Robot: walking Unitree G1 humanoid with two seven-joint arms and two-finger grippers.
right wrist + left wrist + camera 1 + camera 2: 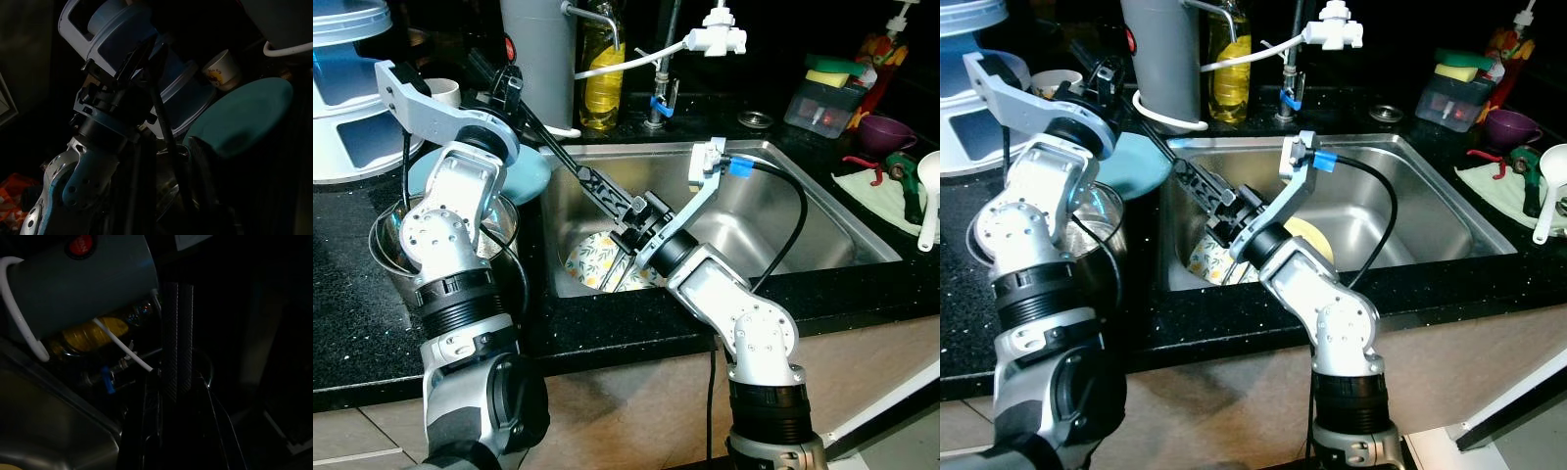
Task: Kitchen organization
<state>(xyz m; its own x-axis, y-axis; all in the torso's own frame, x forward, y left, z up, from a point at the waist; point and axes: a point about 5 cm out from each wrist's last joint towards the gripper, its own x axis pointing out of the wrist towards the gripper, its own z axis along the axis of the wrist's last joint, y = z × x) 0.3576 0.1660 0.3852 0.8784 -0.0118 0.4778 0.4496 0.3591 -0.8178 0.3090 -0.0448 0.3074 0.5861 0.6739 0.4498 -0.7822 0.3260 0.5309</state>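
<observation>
The plate [590, 262] with a yellow and green flower pattern lies low in the sink [803, 220], at the lower middle of the frame. The left claw [625, 208] is up near the grey canister with fingers pressed together. The right claw [619, 257] reaches over the sink.

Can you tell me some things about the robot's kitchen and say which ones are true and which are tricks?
1. A flowery plate lies in the sink. True.
2. The purple cup is down inside the sink. False: it stands on the black counter to the right of the sink.
3. A bottle of yellow liquid stands behind the sink. True.
4. The white ladle hangs from the tap. False: it lies on the counter at the far right.
5. A teal plate sits left of the sink, beside a metal bowl. True.
</observation>
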